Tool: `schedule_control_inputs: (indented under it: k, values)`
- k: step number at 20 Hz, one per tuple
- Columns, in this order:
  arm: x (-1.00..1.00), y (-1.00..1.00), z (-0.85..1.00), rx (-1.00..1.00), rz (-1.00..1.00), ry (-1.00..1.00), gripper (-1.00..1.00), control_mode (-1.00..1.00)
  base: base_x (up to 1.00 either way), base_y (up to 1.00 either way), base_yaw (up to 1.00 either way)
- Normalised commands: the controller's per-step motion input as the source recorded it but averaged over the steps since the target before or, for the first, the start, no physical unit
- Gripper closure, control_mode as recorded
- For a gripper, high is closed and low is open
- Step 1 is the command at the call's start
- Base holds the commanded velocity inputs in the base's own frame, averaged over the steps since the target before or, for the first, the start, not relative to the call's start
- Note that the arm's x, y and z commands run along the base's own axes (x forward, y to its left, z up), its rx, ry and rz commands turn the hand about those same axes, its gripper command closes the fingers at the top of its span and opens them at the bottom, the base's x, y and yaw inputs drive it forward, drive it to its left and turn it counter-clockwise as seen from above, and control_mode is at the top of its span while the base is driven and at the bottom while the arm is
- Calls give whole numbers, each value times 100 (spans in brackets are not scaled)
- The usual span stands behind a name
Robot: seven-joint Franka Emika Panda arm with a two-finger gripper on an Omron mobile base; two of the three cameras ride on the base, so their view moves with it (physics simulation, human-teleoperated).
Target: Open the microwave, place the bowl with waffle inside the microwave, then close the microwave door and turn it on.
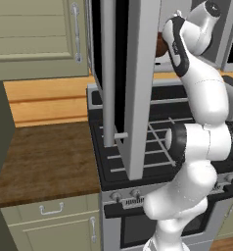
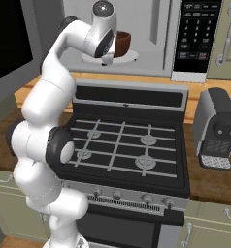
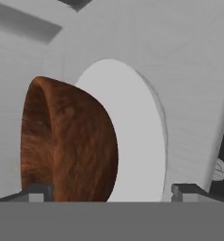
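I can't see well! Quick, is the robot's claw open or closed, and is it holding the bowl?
Gripper: open, fingertips spread wide apart, holding nothing; the bowl with waffle sits on the microwave's turntable.

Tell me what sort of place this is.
A home kitchen, rendered: a gas stove with four burners, a microwave above it with its door open, a coffee machine on the wooden counter, and beige cabinets.

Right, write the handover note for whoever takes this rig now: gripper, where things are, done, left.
Gripper: inside the microwave cavity beside the bowl with waffle; fingers spread, one at the bowl's edge, contact unclear.
Bowl sits on the white turntable. Microwave door stands wide open over the stove.
Done: door opened, bowl inside.
Left: withdraw the arm, close the door, turn it on at the control panel.
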Motion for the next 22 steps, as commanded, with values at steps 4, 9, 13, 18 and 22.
schedule_control_inputs:
  k: [4, 9, 13, 18, 22]
  values:
    - [-87, -22, 2, 0, 0, -5, -100, -100, 0, 0, 0]
    - [-63, -2, 13, 0, 0, -7, -100, -100, 0, 0, 0]
    - [-71, 0, 1, 0, 0, 0, -100, -100, 0, 0, 0]
    - [-89, 0, 21, 0, 0, -1, -100, -100, 0, 0, 0]
    - [-71, 0, 9, -1, 0, 0, -100, -100, 0, 0, 0]
